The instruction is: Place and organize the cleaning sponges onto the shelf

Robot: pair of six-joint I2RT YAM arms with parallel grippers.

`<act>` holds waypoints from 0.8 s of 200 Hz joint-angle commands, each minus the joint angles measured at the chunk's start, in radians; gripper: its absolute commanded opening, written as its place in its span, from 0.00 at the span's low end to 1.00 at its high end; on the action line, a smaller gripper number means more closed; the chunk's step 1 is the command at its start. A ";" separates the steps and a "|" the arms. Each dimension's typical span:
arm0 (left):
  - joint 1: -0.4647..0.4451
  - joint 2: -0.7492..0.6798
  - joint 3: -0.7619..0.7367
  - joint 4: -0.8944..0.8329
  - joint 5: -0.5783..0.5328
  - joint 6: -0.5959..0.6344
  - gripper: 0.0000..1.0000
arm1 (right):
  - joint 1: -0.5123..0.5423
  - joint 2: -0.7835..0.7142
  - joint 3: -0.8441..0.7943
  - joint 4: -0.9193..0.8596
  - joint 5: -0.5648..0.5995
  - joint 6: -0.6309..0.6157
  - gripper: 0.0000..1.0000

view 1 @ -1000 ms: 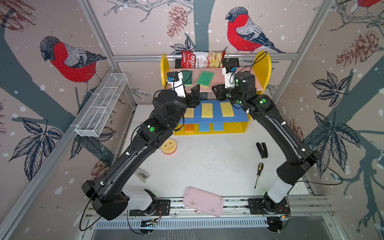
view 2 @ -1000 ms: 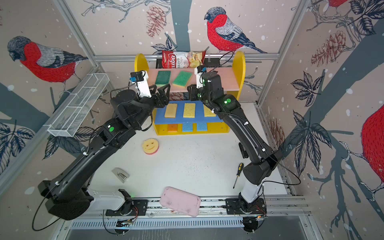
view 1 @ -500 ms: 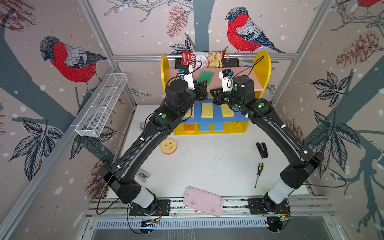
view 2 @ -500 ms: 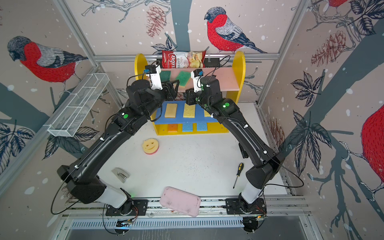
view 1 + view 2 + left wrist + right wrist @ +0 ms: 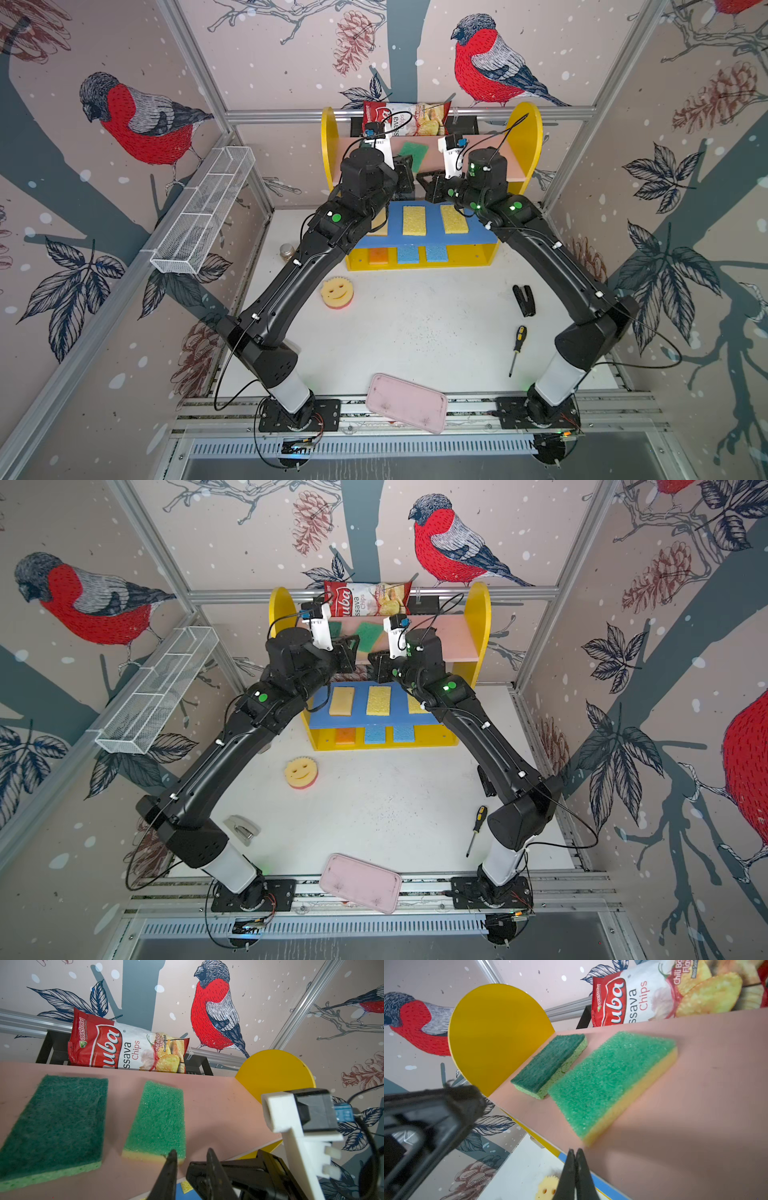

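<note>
The shelf [image 5: 528, 137] stands at the back. On its pink top board [image 5: 218, 1109] lie a dark green sponge [image 5: 56, 1122] and a bright green, yellow-backed sponge [image 5: 160, 1120], slightly askew. My left gripper [image 5: 191, 1152] is at the board's front edge, narrowly open and empty, one fingertip [image 5: 172, 1154] at the bright sponge's near corner. My right gripper [image 5: 575, 1152] is shut and empty just in front of the same sponge [image 5: 608, 1084]. Yellow sponges [image 5: 414, 220] lie on the blue board, with orange [image 5: 378, 255] and blue [image 5: 407, 253] sponges on the base. The smiley sponge [image 5: 337, 293] sits on the table.
A chips bag [image 5: 405, 118] leans behind the shelf. A white wire rack [image 5: 203, 216] hangs on the left wall. On the table are a pink tray [image 5: 406, 402] at the front, a screwdriver [image 5: 516, 347], a black stapler [image 5: 524, 300] and a small jar [image 5: 286, 251].
My left arm has stretched forward and brought its gripper to the top board's front edge, its jaws narrowing. The right gripper has closed and shifted slightly towards the bright green sponge.
</note>
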 commanded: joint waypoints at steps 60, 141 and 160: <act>0.056 0.143 0.176 -0.092 0.056 0.006 0.19 | -0.068 0.015 0.012 0.047 -0.029 0.063 0.00; 0.139 0.311 0.411 -0.149 0.108 -0.053 0.08 | 0.046 -0.010 0.009 0.067 -0.039 0.003 0.00; 0.139 0.324 0.413 -0.149 0.125 -0.060 0.07 | 0.063 0.025 0.054 0.047 -0.035 -0.013 0.00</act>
